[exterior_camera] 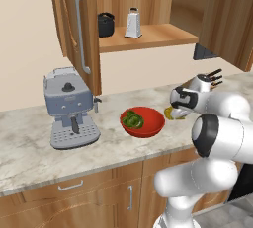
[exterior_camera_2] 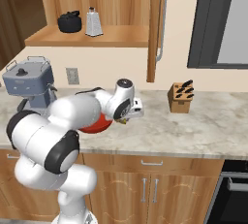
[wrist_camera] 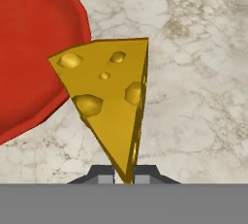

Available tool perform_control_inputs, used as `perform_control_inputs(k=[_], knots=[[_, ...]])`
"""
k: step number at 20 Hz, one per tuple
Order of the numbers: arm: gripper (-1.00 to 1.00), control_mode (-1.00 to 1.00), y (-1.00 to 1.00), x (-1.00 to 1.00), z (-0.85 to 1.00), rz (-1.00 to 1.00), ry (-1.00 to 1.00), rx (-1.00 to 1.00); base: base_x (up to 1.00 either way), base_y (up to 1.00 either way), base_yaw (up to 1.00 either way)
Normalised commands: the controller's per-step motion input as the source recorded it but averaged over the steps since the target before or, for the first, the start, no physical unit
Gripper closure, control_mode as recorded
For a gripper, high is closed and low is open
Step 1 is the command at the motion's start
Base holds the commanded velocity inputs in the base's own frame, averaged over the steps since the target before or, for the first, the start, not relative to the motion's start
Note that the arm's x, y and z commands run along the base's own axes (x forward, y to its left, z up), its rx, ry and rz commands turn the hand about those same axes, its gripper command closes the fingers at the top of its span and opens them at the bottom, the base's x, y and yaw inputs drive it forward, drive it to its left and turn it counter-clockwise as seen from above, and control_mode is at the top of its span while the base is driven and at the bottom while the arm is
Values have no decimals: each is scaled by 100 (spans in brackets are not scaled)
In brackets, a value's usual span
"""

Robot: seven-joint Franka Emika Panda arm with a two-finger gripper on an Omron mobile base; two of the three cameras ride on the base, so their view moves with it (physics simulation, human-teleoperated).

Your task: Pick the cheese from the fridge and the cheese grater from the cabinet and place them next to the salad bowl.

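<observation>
Gripper [wrist_camera: 125, 178] clamping cheese [wrist_camera: 109, 97] by its thin tip, hovering low over counter [wrist_camera: 193, 72], just beside salad bowl [wrist_camera: 34, 48] rim. Advice: lower till wedge is sitting on marble, clear of rim, then release. Far: cheese grater [exterior_camera: 133, 23] waiting on open cabinet [exterior_camera: 148, 37] shelf, by black pot [exterior_camera: 105, 24].

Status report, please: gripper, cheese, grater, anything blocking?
Gripper shut on cheese, beside salad bowl. Cheese grater on cabinet shelf. Nothing blocking.

The arm hides most of the salad bowl [exterior_camera_2: 99, 123] in the right base view. The hand view's edge cuts that bowl off, and the fingertips show on either side of the cheese's tip
</observation>
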Motion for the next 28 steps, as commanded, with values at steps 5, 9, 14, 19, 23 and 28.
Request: perform_control_inputs(k=[5,9,14,19,23,28], knots=[[100,-100,-21,20,-13,6,0,0,0,0,0],[100,-100,-28,11,-15,0,0,0,0,0,0],[100,-100,-9,8,-40,0,0,0,0,0,0],[100,-100,2,4,-35,0,0,0,0,0,0],[100,-100,7,4,-22,0,-6,0,0,0,0],[100,-100,10,9,-17,0,-4,0,0,0,0]])
